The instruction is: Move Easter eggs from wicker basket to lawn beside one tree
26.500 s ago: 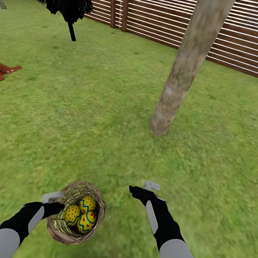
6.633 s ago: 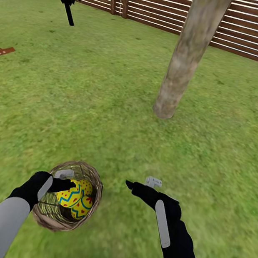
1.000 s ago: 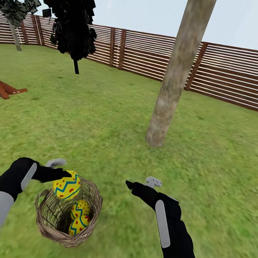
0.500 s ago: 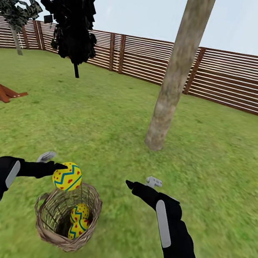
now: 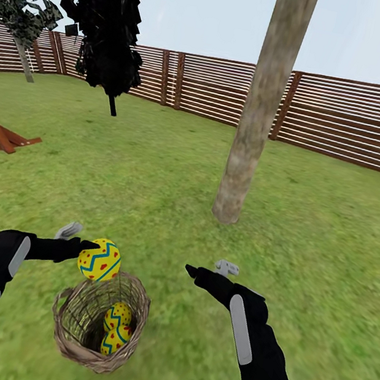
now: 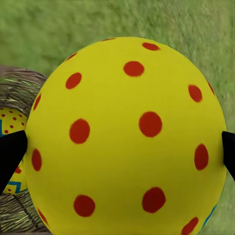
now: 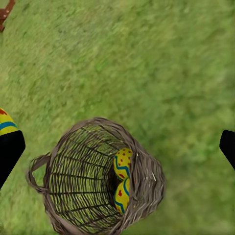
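My left gripper (image 5: 88, 248) is shut on one Easter egg (image 5: 99, 259), yellow with a blue zigzag and red dots, held just above the far rim of the wicker basket (image 5: 69, 324). Close up, that egg (image 6: 125, 137) sits between the black fingertips (image 6: 11, 152), with the basket (image 6: 19, 83) below. Two more eggs (image 5: 118, 316) (image 5: 113, 340) lie inside the basket. My right gripper (image 5: 208, 269) is open and empty to the right of the basket, and it looks down on the basket (image 7: 147, 181) and its eggs (image 7: 122, 161). The pale tree trunk (image 5: 250, 132) stands on the lawn (image 5: 151, 196) ahead.
A brown slat fence (image 5: 352, 119) rings the far side of the garden. A dark-leaved tree (image 5: 110, 26) stands at the back left, with another tree (image 5: 23, 5) behind it. Red-brown play-tower legs (image 5: 0, 135) rest at the left edge. Open grass surrounds the trunk.
My left gripper has lifted the egg up and a little left, clear of the basket's rim. The right arm has stayed put. The head view has shifted slightly.
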